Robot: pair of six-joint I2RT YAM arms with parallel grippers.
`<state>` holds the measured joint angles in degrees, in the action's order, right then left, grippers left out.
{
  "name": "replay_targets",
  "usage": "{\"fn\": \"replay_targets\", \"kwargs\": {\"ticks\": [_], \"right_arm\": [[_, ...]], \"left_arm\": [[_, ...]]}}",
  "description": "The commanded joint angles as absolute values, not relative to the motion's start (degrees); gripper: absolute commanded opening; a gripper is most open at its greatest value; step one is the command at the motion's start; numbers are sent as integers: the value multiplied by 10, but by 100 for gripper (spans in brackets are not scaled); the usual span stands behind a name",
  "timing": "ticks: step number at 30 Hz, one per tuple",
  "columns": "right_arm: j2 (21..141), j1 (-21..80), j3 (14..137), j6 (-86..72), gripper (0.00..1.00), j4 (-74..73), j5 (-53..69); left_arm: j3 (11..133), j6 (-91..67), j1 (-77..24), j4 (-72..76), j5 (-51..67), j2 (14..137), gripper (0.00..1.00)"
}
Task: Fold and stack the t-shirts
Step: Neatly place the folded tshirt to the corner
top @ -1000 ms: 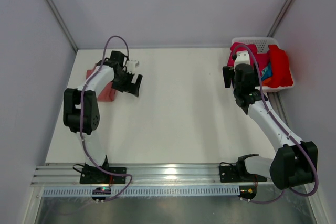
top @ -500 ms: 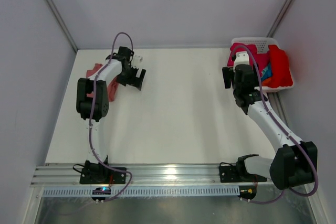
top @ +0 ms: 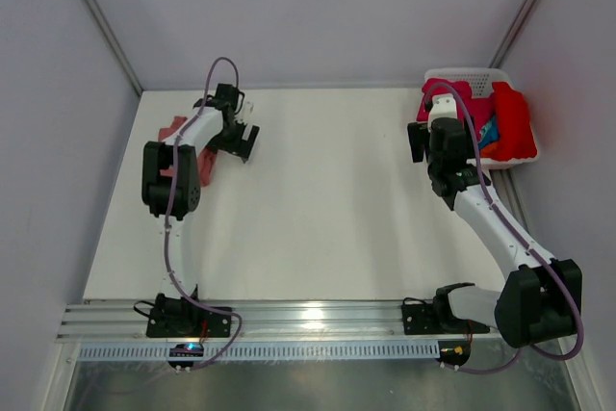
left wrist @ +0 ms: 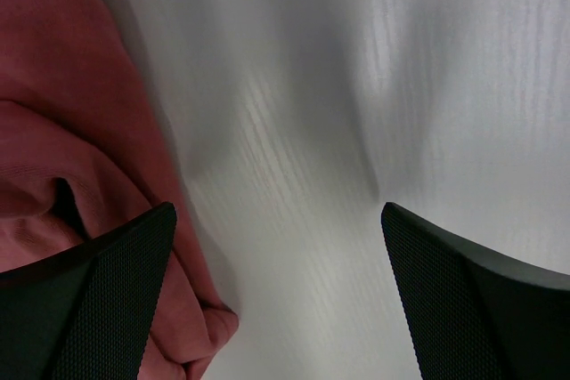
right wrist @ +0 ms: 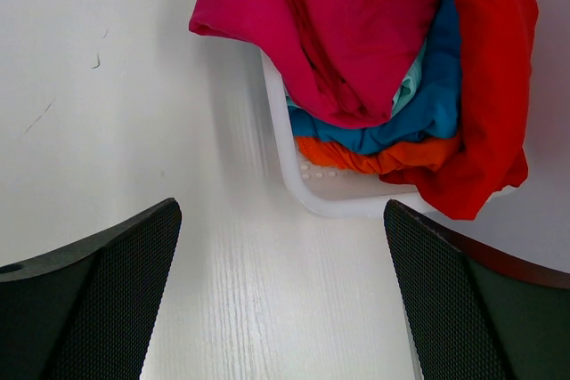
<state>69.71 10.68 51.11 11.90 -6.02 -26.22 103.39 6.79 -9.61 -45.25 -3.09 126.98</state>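
Observation:
A salmon t-shirt [top: 205, 160] lies bunched at the table's far left, mostly under my left arm; it fills the left side of the left wrist view [left wrist: 62, 131]. My left gripper [top: 244, 141] is open and empty just right of it, over bare table [left wrist: 276, 246]. My right gripper [top: 420, 141] is open and empty, just left of the white basket [top: 472, 75]. The basket holds a magenta t-shirt [right wrist: 321, 24], a blue one [right wrist: 419, 104], an orange one [right wrist: 356, 156] and a bright red one [right wrist: 485, 86] hanging over its rim.
White side walls enclose the table at left, back and right. An aluminium rail [top: 308, 320] runs along the near edge by the arm bases. The basket's rim [right wrist: 307, 193] stands just ahead of my right gripper.
My left arm has swung back toward the far left, over the salmon shirt, and its gripper sits closer to the shirt. The right arm has not moved.

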Motion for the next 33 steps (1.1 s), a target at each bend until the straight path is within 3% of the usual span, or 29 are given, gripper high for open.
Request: {"fn": "replay_targets", "kwargs": {"ticks": [1, 18, 28, 33], "right_arm": [[681, 104, 513, 119, 99, -36, -269], [679, 105, 512, 119, 99, -39, -271], [684, 105, 512, 120, 99, -36, -272], [687, 105, 512, 120, 99, -35, -273]], "left_arm": [[1053, 83, -77, -470, -55, 1282, 99], [1116, 131, -31, -507, -56, 1341, 99], [1242, 210, 27, -544, -69, 1433, 99], [1249, 238, 37, -547, -55, 1435, 99]]}}
